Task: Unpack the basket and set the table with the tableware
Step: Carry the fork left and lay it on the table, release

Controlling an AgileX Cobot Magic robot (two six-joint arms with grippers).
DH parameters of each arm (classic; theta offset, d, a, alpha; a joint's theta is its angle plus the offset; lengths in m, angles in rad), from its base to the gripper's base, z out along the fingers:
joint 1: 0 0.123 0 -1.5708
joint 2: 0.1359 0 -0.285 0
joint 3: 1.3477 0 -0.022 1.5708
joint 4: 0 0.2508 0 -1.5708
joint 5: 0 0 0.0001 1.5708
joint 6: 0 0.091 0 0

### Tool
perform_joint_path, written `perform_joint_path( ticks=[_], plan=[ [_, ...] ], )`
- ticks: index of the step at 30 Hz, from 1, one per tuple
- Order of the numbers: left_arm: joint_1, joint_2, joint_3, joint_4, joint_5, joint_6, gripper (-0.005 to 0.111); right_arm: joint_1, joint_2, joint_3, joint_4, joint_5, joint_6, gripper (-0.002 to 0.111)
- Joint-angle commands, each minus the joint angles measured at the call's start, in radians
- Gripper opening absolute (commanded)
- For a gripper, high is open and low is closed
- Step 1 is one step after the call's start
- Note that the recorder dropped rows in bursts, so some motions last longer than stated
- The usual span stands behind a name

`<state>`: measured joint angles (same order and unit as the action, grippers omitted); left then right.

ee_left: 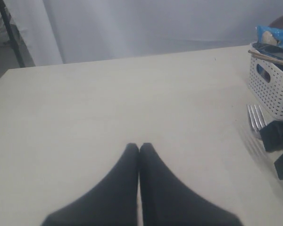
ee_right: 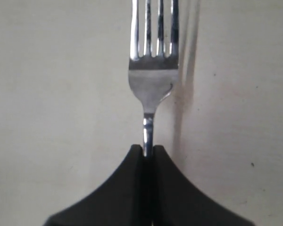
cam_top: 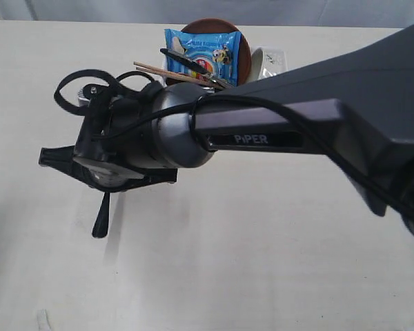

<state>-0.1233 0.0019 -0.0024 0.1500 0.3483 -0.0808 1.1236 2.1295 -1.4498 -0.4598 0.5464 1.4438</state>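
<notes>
My right gripper is shut on the neck of the steel fork, tines pointing away over the table. In the exterior view the right arm covers the jaws, and only the fork's dark handle sticks out, just above the tabletop. The fork tines also show in the left wrist view, near the white perforated basket. The basket holds wooden chopsticks and a brown plate. My left gripper is shut on nothing, well above bare table.
A blue snack packet lies on top of the basket's contents, with a dark handle poking out beside it. The right arm hides much of the basket. The table's far edge meets a pale curtain.
</notes>
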Motion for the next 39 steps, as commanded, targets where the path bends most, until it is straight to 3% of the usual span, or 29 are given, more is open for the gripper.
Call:
perform_joint_path(
  ticks=[1, 37, 39],
  plan=[
    [-0.005, -0.002, 0.002, -0.002, -0.001, -0.002, 0.0, 0.03, 0.027, -0.002, -0.007, -0.02, 0.015, 0.002],
    [-0.005, -0.002, 0.002, -0.002, -0.001, -0.002, 0.0, 0.064, 0.088, -0.002, 0.032, -0.02, 0.059, 0.002],
    [-0.005, -0.002, 0.002, -0.002, -0.001, -0.002, 0.0, 0.064, 0.088, -0.002, 0.032, -0.02, 0.059, 0.007]
  ],
)
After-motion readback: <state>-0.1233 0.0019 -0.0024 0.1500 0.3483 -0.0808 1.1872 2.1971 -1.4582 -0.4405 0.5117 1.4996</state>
